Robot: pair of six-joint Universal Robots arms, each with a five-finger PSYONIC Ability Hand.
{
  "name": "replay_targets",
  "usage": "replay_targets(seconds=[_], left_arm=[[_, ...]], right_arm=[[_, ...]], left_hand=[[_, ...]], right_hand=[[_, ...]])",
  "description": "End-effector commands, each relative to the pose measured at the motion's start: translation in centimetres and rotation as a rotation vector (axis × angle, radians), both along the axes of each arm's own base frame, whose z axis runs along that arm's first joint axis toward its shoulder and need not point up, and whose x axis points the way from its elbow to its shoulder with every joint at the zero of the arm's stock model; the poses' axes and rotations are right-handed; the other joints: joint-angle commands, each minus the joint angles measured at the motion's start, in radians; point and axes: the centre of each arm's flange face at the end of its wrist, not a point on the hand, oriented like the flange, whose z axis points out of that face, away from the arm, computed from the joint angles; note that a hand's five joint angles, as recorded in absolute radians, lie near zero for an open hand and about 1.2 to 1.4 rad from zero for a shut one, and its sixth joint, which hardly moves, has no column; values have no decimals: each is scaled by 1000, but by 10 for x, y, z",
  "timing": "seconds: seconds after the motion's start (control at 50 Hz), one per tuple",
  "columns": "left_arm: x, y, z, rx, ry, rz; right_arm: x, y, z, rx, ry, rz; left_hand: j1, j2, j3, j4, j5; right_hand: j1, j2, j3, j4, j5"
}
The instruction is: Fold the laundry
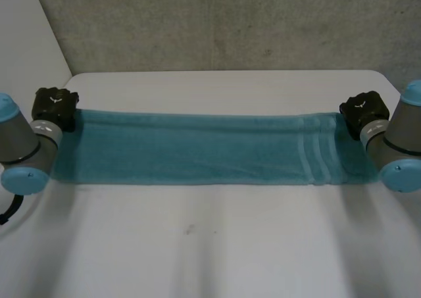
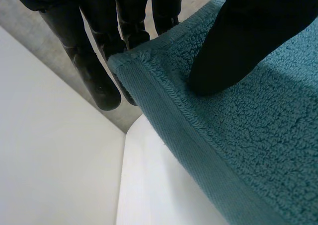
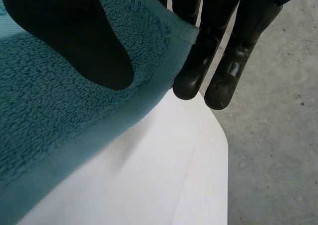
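Head view: a teal towel (image 1: 197,148) stretches as a long, narrow band across the white counter (image 1: 217,239), running from one hand to the other. Its long edges run side to side, and a set of paler woven stripes (image 1: 316,154) crosses it near the right-hand end. The left hand (image 1: 55,106) sits at the towel's far left corner and the right hand (image 1: 362,112) at its far right corner. The grey left arm (image 1: 20,147) and right arm (image 1: 401,140), each with a light-blue cap, stand just outside the towel's short ends. A grey concrete wall (image 1: 230,22) rises behind the counter.

In the left wrist view, the left hand's thumb (image 2: 238,46) presses down on the looped top face of the towel (image 2: 258,135), just inside its hemmed edge. The fingers (image 2: 94,71) reach down behind and under the corner, close together, so the corner is pinched between thumb and fingers. The counter (image 2: 154,185) shows beyond the hem.

In the right wrist view the grip mirrors this. The right hand's thumb (image 3: 74,36) lies on top of the towel (image 3: 49,115) near its border, and the fingers (image 3: 198,61) sit side by side beneath the corner, pinching it. The counter's edge (image 3: 149,175) shows past the fingertips, with grey concrete (image 3: 278,111) beyond it.
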Motion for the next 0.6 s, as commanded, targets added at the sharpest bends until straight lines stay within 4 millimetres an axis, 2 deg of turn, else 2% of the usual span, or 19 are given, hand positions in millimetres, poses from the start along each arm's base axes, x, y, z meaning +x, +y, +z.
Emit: replay_targets(seconds=[0.02, 0.04, 0.06, 0.08, 0.1, 0.18, 0.2, 0.26, 0.28, 0.3, 0.38, 0.42, 0.44, 0.48, 0.5, 0.52, 0.6], left_arm=[[-14, 0, -12, -31, 0, -39], [-17, 1, -11, -34, 0, -47], [-22, 5, -12, -31, -3, -58], [-25, 7, -12, -31, -7, -64], [-27, 10, -12, -28, -12, -70], [-36, 20, 2, -62, -54, -91], [-36, 21, 8, -77, -59, -91], [-36, 29, 26, -105, -67, -93], [-37, 32, 30, -110, -67, -94], [-36, 37, 40, -125, -65, -93], [-34, 54, 59, -144, -59, -94], [-34, 62, 65, -149, -57, -96], [-34, 66, 67, -150, -55, -97], [-36, 75, 70, -148, -53, -105], [-36, 75, 70, -148, -53, -105], [-43, 94, 68, -126, -48, -129], [-49, 113, 58, -73, -5, -153]], right_arm=[[7, -6, -2, -47, -8, -14], [7, -7, -1, -56, -11, -27], [7, -7, 0, -61, -16, -34], [6, -7, 0, -61, -20, -44], [4, -8, 0, -61, -28, -55], [2, -7, 9, -69, -84, -79], [-1, -5, 31, -99, -151, -95], [-5, 3, 62, -142, -228, -97], [-6, 10, 78, -160, -273, -94], [-6, 14, 85, -167, -293, -91], [-7, 35, 112, -184, -357, -59], [-8, 40, 116, -185, -359, -48], [-14, 53, 118, -144, -357, -20], [-21, 60, 115, -97, -354, -9], [-28, 66, 108, -36, -354, -6], [-31, 70, 103, 1, -355, -5], [-43, 85, 80, 167, -367, -17]], left_hand=[[293, 198, 202, 200, 234], [58, -37, -33, -35, -1], [-572, -667, -663, -665, -631], [-837, -932, -928, -930, -896], [-929, -1024, -1019, -1022, -988], [-929, -1024, -1019, -1022, -988], [-929, -1024, -1019, -1022, -988], [-929, -1024, -1019, -1022, -988], [-929, -1024, -1019, -1022, -988], [-929, -1024, -1019, -1022, -988], [-929, -1024, -1019, -1022, -988], [-929, -1024, -1019, -1022, -988], [-929, -1024, -1019, -1022, -988], [-929, -1024, -1019, -1022, -988], [-929, -1024, -1019, -1022, -988], [-929, -1024, -1019, -1022, -988], [-929, -1024, -1019, -1022, -988]], right_hand=[[-105, -309, -323, -325, -302], [-698, -902, -916, -918, -894], [-799, -1003, -1017, -1019, -996], [-799, -1003, -1017, -1019, -996], [-799, -1003, -1017, -1019, -996], [-799, -1003, -1017, -1019, -996], [-799, -1003, -1017, -1019, -996], [-799, -1003, -1017, -1019, -996], [-799, -1003, -1017, -1019, -996], [-799, -1003, -1017, -1019, -996], [-799, -1003, -1017, -1019, -996], [-799, -1003, -1017, -1019, -996], [-799, -1003, -1017, -1019, -996], [-799, -1003, -1017, -1019, -996], [-799, -1003, -1017, -1019, -996], [-799, -1003, -1017, -1019, -996], [-730, -934, -948, -950, -927]])
